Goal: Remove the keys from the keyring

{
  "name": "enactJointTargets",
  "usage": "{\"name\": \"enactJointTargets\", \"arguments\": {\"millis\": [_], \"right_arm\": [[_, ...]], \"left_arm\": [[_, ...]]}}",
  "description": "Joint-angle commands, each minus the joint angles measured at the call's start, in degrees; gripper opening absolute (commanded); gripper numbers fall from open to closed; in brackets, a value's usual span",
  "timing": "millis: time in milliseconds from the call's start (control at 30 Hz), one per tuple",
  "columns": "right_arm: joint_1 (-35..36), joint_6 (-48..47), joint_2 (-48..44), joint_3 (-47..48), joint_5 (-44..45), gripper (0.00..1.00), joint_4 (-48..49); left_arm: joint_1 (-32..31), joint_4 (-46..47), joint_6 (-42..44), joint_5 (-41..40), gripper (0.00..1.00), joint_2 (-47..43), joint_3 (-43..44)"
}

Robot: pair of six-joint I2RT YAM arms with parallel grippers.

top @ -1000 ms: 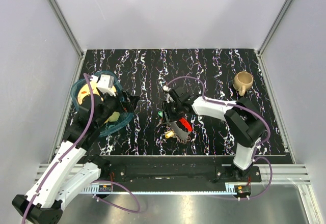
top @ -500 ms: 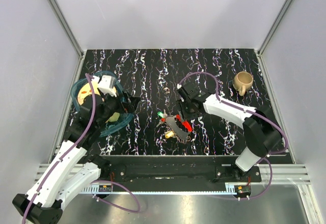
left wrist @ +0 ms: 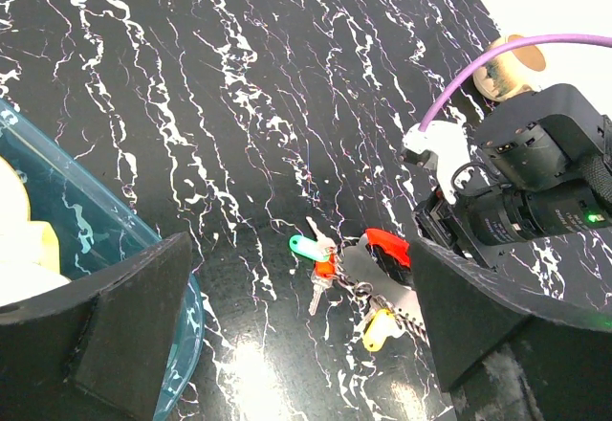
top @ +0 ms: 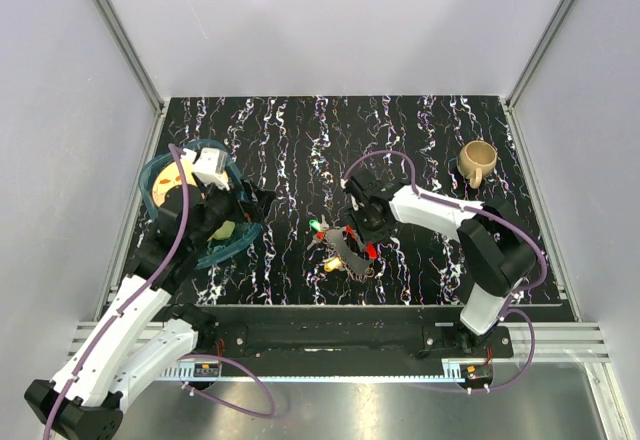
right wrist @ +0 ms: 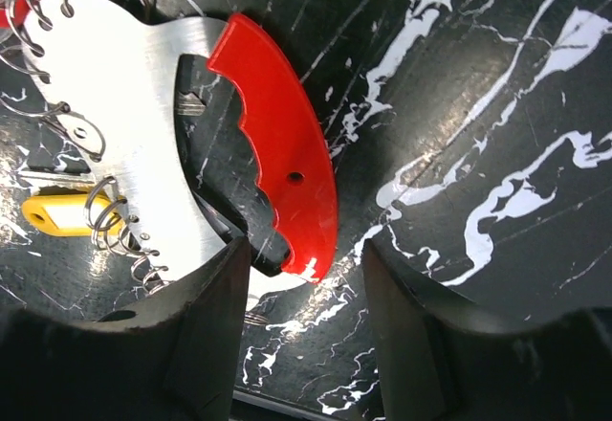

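1. Black, white-veined marble-look bench [top: 250, 130]. A flat silver metal keyring [top: 350, 252] with a red plastic grip [right wrist: 282, 153] lies near the middle, toward the near edge.
2. The keys are bunched against the keyring's wire loops on its 9 o'clock side in the overhead view.
   - The green-headed key [left wrist: 303, 245] is at about 10 o'clock.
   - The yellow-headed key [left wrist: 378, 327] is at about 8 o'clock.
   - A red-headed key [left wrist: 314, 297] lies between them.
3. The right gripper [right wrist: 304, 258] is low over the keyring's 1 o'clock end. Its fingers are spread and straddle the tip of the red plastic grip. Bare bench shows between the grip and one finger, so it is pinching nothing.
4. The left gripper [top: 250, 210] is spread as wide as it goes. It hovers by the rim of a translucent teal bowl [top: 150, 172] at the bench's 9 o'clock, well apart from the keyring.
5. A tan ceramic mug [top: 477, 160] stands at 2 o'clock, well apart from the rest.
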Motion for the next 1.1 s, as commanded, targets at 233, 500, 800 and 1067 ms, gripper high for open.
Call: {"name": "enactJointTargets", "arguments": {"millis": [233, 500, 800, 1067], "right_arm": [[-0.5, -2.5, 3.1, -1.0, -4.6, 0.54, 7.4], [-1.7, -3.1, 3.1, -1.4, -5.6, 0.49, 8.1], [-2.0, -3.4, 2.8, -1.5, -6.2, 0.34, 8.1], [-1.8, -6.0, -0.9, -1.7, -5.5, 0.29, 8.2]], "left_arm": [[0.0, 1.4, 0.1, 0.0, 0.98, 0.1, 0.4], [-0.3, 1.5, 0.6, 0.2, 0.97, -0.3, 0.2], [-0.6, 1.2, 3.8, -0.4, 0.94, -0.5, 0.7], [-0.6, -2.1, 4.4, -4.8, 0.92, -0.4, -0.3]]}}
